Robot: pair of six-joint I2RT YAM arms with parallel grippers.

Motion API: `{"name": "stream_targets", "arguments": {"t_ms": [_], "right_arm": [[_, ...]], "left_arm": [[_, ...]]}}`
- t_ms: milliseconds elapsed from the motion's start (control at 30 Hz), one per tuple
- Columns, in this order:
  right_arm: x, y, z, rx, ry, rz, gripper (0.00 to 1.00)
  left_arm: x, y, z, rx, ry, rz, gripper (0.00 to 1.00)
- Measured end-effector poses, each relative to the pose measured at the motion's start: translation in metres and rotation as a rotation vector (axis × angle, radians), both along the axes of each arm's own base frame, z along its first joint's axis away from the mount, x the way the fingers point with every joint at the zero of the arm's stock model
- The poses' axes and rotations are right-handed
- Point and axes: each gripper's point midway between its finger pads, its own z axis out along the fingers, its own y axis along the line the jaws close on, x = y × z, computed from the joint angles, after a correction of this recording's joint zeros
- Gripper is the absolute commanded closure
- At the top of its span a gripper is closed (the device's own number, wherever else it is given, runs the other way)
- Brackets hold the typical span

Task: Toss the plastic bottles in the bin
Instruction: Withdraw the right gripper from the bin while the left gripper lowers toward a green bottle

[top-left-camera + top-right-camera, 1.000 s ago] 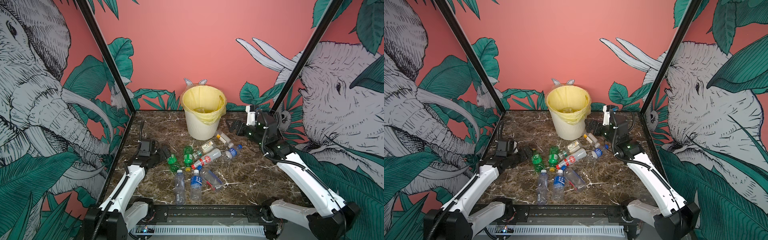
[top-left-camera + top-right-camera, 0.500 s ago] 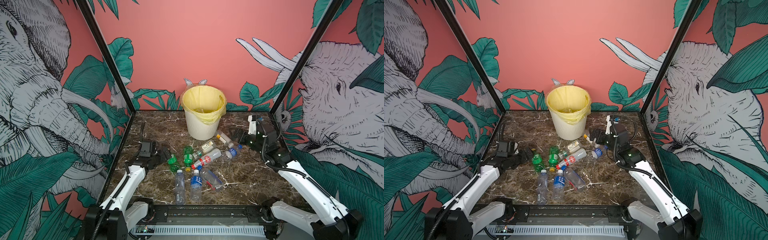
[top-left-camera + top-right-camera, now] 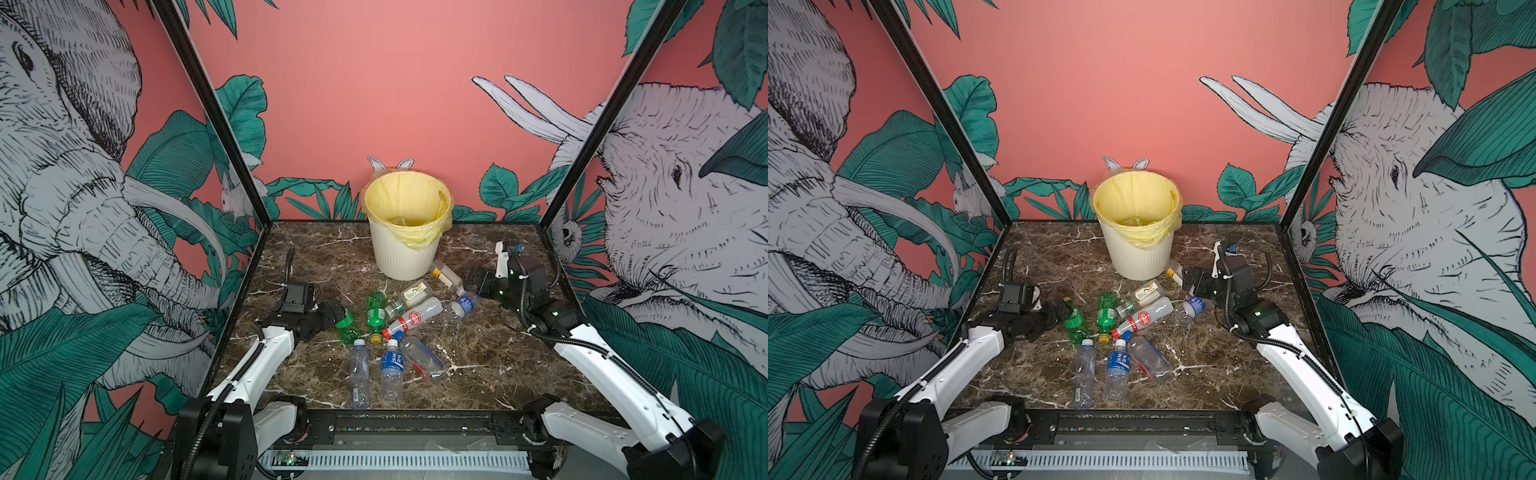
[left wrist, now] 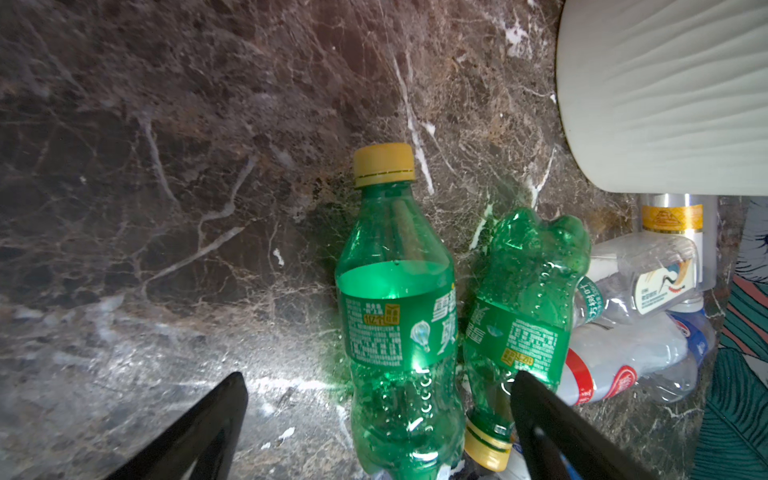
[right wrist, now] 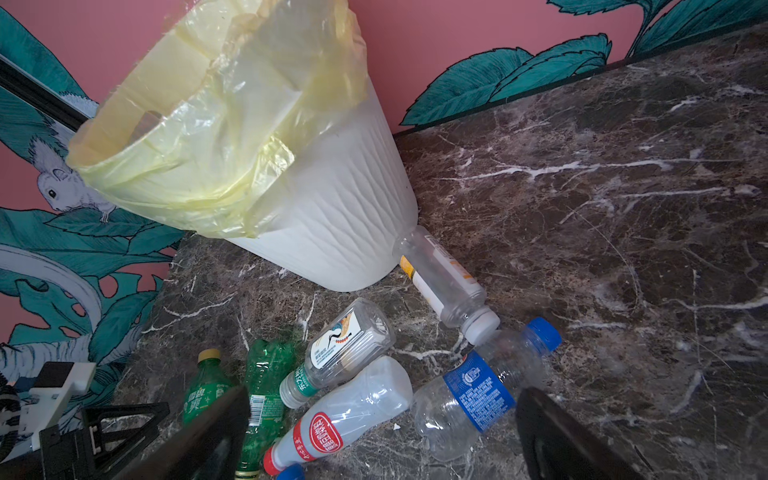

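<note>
The bin [image 3: 399, 257] [image 3: 1136, 257], cream and ribbed with a yellow bag over its rim, stands at the back middle. Several plastic bottles lie in front of it in both top views. My left gripper [image 3: 332, 313] [image 4: 378, 378] is open, its fingers on either side of a green bottle [image 4: 399, 316] [image 3: 347, 328] lying on the marble. A second green bottle [image 4: 523, 303] lies beside it. My right gripper [image 3: 473, 284] [image 5: 384, 392] is open high above the table near a blue-labelled bottle [image 5: 473, 390] [image 3: 461, 307], holding nothing.
A clear bottle [image 3: 446, 276] leans against the bin's foot. Three more bottles [image 3: 392, 370] lie nearer the front rail [image 3: 407, 419]. Printed walls close in the left, right and back sides of the marble table [image 3: 498, 365].
My right gripper has dropped from beside the bin and come forward over the bottles by the bin. My left gripper has lowered a little around the green bottle.
</note>
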Motion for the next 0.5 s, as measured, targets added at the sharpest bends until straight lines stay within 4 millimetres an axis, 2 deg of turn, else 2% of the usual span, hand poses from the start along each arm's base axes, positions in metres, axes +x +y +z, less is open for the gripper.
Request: {"name": "stream_targets", "arguments": {"t_ms": [233, 367, 500], "right_arm": [[-0.001, -0.002, -0.006, 0.001, 0.021, -0.016, 0.01], [-0.003, -0.004, -0.016, -0.006, 0.043, -0.020, 0.01], [-0.004, -0.004, -0.020, -0.005, 0.056, -0.025, 0.01]], "left_arm": [[0.001, -0.005, -0.013, -0.016, 0.045, -0.015, 0.01], [0.003, -0.007, -0.019, -0.024, 0.060, -0.022, 0.01], [0.006, -0.009, -0.020, -0.032, 0.058, -0.028, 0.01]]}}
